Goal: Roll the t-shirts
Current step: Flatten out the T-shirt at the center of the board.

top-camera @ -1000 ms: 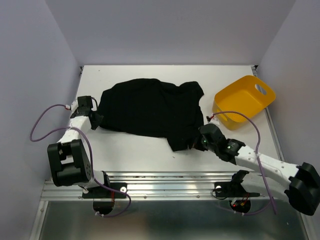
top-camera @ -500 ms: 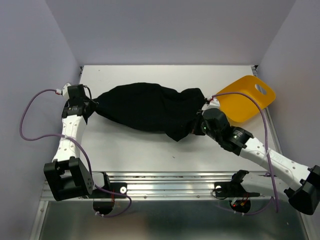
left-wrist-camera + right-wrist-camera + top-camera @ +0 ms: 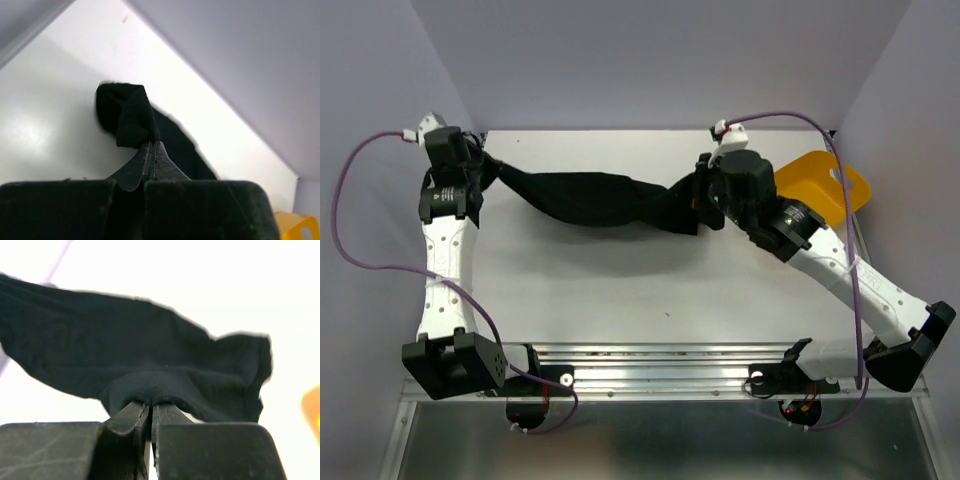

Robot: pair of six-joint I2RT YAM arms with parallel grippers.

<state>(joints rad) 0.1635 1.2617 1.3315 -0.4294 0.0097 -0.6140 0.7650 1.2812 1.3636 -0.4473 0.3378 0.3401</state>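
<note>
Change since earlier frame: the t-shirt [image 3: 595,200] is lifted off the desk [image 3: 620,300] and drawn into a sagging band between both arms, nearer the back wall.
Left fingers [image 3: 135,172]: pressed together on one end of the cloth.
Right fingers [image 3: 127,422]: pressed together on the other end, beside the tub [image 3: 810,175].
Handling: tension is best kept even, and the cloth laid down flat and unbunched before any rolling is begun.
</note>
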